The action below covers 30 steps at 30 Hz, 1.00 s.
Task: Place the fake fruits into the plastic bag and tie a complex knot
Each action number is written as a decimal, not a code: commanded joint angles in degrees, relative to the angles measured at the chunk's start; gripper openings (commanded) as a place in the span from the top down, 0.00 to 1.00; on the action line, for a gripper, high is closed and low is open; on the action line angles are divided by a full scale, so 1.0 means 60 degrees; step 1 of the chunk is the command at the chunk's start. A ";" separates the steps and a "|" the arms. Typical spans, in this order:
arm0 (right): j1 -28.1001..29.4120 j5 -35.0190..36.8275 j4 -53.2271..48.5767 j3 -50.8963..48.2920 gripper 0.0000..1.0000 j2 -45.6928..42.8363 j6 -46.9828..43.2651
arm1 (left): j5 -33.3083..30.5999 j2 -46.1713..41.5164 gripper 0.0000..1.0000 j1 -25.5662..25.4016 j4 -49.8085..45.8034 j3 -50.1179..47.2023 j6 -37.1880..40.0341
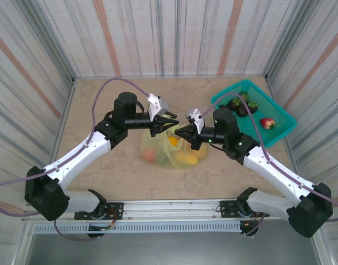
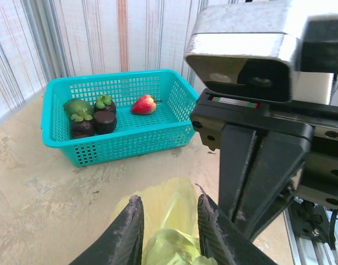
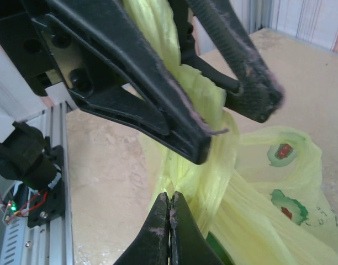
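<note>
Striped wall panels (image 1: pixel 169 33) enclose a beige marbled table (image 1: pixel 103 176), and over its middle the two arms are brought tip to tip. The left gripper (image 2: pixel 169 229) is seen with its jaws parted, and a bunched strand of the plastic bag (image 1: pixel 169 152) is threaded up through the gap without being pinched. The right gripper (image 3: pixel 170 201) is held just below and in front of the left one. Its fingers are pressed fully together, and their tips are set against the gathered neck of the same strand. Whether a film of plastic is caught between them cannot be told. The body of the pale yellow-green bag is spread on the table directly beneath both grippers, and green and red printed marks are visible on its side in the right wrist view. Orange and yellow fruits (image 1: pixel 185 159) are seen through the thin plastic, below and slightly nearer the arm bases than the fingertips. A teal basket (image 2: pixel 119 149) is placed well apart from the grippers, beyond the right one towards the far right corner. Within it, a red strawberry (image 2: pixel 144 104) is laid towards one end, while three dark fruits (image 2: pixel 93 122) and a green fruit (image 2: pixel 78 106) are grouped at the other.
</note>
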 commanded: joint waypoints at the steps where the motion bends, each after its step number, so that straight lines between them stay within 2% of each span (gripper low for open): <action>1: 0.0112 0.0381 0.0144 -0.0036 1.00 -0.0225 -0.0060 | -0.0151 -0.0035 0.69 -0.0029 0.0152 0.0035 -0.0149; 7: 0.0122 0.0535 0.0320 -0.0032 1.00 -0.0290 0.0056 | -0.0336 -0.0034 0.65 -0.0039 0.0031 -0.0021 -0.0134; 11: 0.0237 0.0529 0.0380 -0.0090 1.00 -0.0274 0.0081 | -0.0321 0.0036 0.68 -0.0037 -0.0012 0.0063 -0.0131; 15: 0.0423 0.0587 0.0575 -0.0389 0.99 -0.0155 0.0051 | -0.0392 0.0089 0.79 -0.0031 -0.0071 0.0104 -0.0105; 17: 0.0519 0.0599 0.0735 -0.0562 0.98 -0.0081 0.0032 | -0.0338 0.0119 0.88 -0.0030 -0.0107 0.0119 -0.0072; 18: 0.0576 0.0631 0.0795 -0.0621 0.97 -0.0006 0.0024 | -0.0268 0.0132 0.97 -0.0028 -0.0129 0.0137 -0.0026; 20: 0.0601 0.0649 0.0861 -0.0664 0.90 0.0166 0.0002 | -0.0148 0.0150 1.00 -0.0025 -0.0144 0.0141 0.0046; 21: 0.0601 0.0687 0.0856 -0.0623 0.82 0.0262 -0.0026 | -0.0065 0.0144 1.00 -0.0030 -0.0143 0.0141 0.0086; 24: 0.0613 0.0869 0.0390 -0.0289 0.45 0.0235 -0.0322 | 0.0013 0.0113 1.00 -0.0028 -0.0116 0.0112 0.0207; 25: 0.0596 0.0888 0.0203 -0.0187 0.39 0.0127 -0.0446 | 0.0017 0.0108 1.00 -0.0034 -0.0126 0.0097 0.0267; 27: 0.0437 0.0577 -0.0336 0.0081 0.32 -0.0268 -0.0687 | 0.0046 0.0075 1.00 -0.0033 -0.0142 0.0108 0.0440; 30: -0.0111 -0.0496 -0.1381 0.0477 0.33 -0.0716 -0.0903 | 0.0131 0.0026 1.00 -0.0037 -0.0202 0.0140 0.0760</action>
